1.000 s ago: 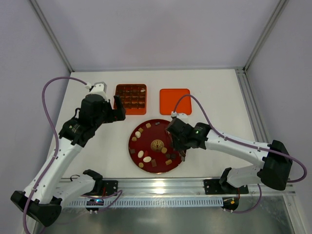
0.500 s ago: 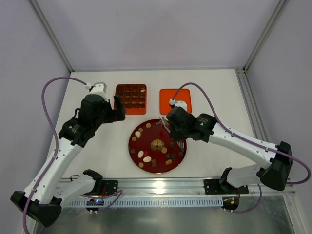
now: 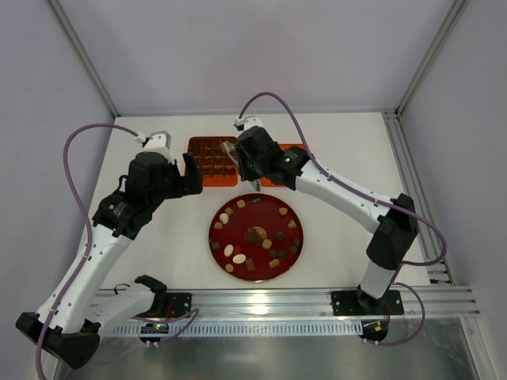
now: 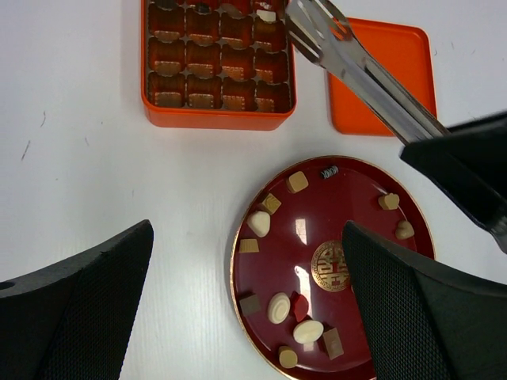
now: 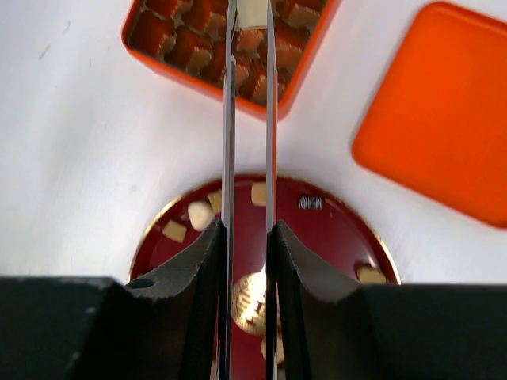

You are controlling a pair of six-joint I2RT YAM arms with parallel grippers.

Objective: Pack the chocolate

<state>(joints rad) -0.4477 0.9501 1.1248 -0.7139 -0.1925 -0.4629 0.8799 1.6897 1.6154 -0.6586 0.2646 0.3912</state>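
Several chocolate pieces (image 3: 238, 258) in brown, tan and cream lie on a dark red plate (image 3: 214, 237), also seen in the left wrist view (image 4: 259, 222). My right gripper (image 3: 247, 161) (image 5: 247, 229) is shut on metal tongs (image 5: 230, 119). The tongs' tips pinch a cream piece (image 5: 252, 12) over the far right corner of the orange box (image 3: 212, 161) (image 4: 214, 119). The box's paper cups look mostly empty. My left gripper (image 3: 190, 176) (image 4: 247, 229) is open and empty, hovering beside the box's front left corner.
The orange lid (image 4: 380, 71) (image 5: 444, 111) lies flat right of the box, behind the plate and partly under my right arm. The cage's metal posts stand at the table's back corners.
My right arm has swung from the plate's right side back and left to above the box, carrying the tongs. The left arm has hardly moved.
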